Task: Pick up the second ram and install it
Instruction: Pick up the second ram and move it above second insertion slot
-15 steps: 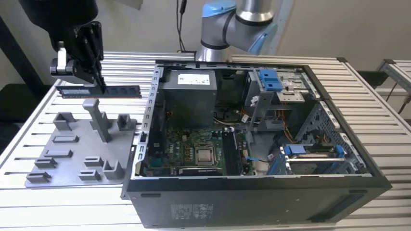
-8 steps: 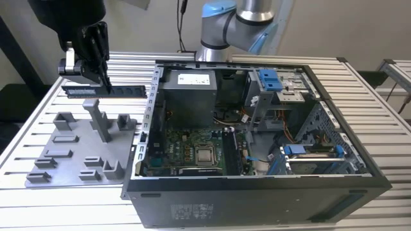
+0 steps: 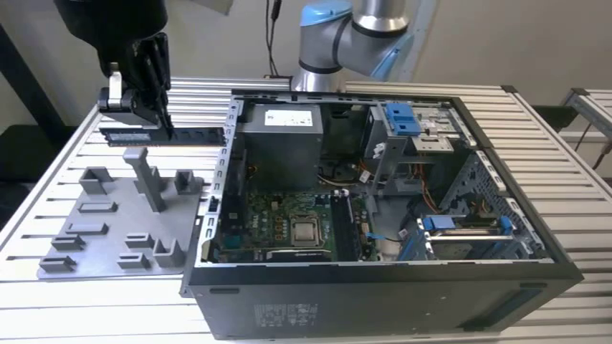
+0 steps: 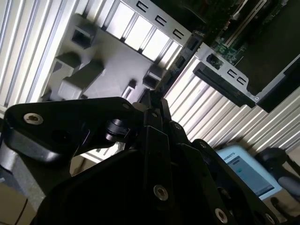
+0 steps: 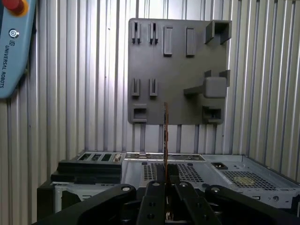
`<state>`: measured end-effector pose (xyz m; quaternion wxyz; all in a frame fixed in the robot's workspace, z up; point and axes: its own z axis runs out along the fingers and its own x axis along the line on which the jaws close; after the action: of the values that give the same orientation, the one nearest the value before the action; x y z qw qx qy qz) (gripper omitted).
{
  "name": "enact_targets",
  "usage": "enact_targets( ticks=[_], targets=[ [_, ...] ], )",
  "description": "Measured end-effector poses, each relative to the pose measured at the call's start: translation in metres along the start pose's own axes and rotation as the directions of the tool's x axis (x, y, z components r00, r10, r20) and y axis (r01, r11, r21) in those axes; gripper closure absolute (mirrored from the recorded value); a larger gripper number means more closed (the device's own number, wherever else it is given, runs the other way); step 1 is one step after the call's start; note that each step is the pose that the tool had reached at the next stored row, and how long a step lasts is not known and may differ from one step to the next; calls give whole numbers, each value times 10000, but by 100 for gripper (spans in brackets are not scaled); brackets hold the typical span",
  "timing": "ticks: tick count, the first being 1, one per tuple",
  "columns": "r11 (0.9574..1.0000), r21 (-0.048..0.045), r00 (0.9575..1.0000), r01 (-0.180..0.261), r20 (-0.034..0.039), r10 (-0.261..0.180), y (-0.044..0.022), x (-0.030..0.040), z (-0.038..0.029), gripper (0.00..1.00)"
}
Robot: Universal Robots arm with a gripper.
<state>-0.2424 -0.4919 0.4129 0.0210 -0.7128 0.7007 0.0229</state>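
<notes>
Pincer clamped on the second ram, which hangs level and clear of the worktop. Below the pincer lies the grey tray with upright posts. Just beside the pincer stands the open computer case, the stick's free end near its wall.

matt grey plastic tray, ribbed metal table

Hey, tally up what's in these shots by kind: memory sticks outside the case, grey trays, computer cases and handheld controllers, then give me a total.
memory stick, gripped in the end effector above the table: 1
grey tray with upright posts: 1
computer case, side open: 1
handheld controller: 1
Total: 4
</notes>
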Motion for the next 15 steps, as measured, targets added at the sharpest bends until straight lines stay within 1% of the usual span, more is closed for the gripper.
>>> enact_targets(
  ticks=[15],
  targets=[
    [10000, 0, 10000, 0, 1, 0, -106, 2, 0, 86]
  ],
)
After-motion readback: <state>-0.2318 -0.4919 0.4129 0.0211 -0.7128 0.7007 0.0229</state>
